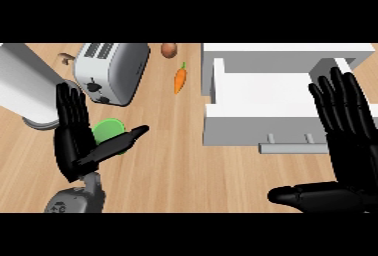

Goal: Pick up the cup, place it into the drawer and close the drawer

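My left hand [77, 135] stands over the left middle of the frame, fingers [71, 107] straight and spread, thumb stretched out to the right. Nothing is held. The green cup [108, 131] sits on the wooden table [177, 160] just behind that hand; I see only part of it between palm and thumb, so I cannot tell whether I touch it. My right hand [347, 150] is at the right edge of the frame, fingers upright and relaxed, thumb lying across the lower right; it rests there, holding nothing.

The white drawer [258, 105] is pulled out in the upper right of the frame, its inside bare as far as I can see, its handle [291, 148] along the near edge. A toaster [111, 70] stands at the upper left, a carrot [179, 79] lies between toaster and drawer, and a brown, rounded thing [169, 49] sits at the top.

I judge this to be the first step: the approach to the cup, with the grasp not yet made. Next I should curl fingers and thumb round the cup, lift it, and carry it right across the table into the drawer. The toaster is near, so the lift wants care.
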Robot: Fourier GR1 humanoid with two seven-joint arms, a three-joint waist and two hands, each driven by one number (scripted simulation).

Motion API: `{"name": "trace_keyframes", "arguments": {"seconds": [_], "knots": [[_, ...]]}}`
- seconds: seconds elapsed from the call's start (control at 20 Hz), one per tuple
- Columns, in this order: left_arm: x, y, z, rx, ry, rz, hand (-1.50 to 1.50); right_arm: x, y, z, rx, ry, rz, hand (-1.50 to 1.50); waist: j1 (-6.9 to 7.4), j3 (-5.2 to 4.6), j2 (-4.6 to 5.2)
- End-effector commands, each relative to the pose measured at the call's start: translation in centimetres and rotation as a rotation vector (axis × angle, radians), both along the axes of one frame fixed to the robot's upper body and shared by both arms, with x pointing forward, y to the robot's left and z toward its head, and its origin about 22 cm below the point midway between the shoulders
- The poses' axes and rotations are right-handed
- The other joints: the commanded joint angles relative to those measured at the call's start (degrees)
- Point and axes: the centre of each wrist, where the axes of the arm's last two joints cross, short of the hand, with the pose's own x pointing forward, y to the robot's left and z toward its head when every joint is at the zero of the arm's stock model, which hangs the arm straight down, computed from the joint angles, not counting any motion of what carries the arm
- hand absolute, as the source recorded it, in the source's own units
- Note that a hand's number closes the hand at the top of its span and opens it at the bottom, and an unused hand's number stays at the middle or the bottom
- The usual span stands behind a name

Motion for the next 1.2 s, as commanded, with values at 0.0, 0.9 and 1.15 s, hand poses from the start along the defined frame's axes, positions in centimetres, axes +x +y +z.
{"name": "trace_keyframes", "arguments": {"seconds": [0.0,0.9,1.15], "knots": [[-0.6,2.9,-1.7,-0.014,0.052,0.023,-1.50,0.2,-0.1,-0.2,0.022,-0.002,-0.008,-1.50,0.08,0.00,0.00],[-1.4,5.9,-9.3,-0.021,0.136,0.075,-1.50,0.3,-1.5,1.5,0.004,0.010,0.013,-1.50,0.02,0.00,0.01],[-0.1,5.0,-10.3,-0.036,0.141,0.060,-1.50,0.4,-0.2,0.2,-0.004,0.003,0.023,-1.50,0.00,0.00,0.01]]}}
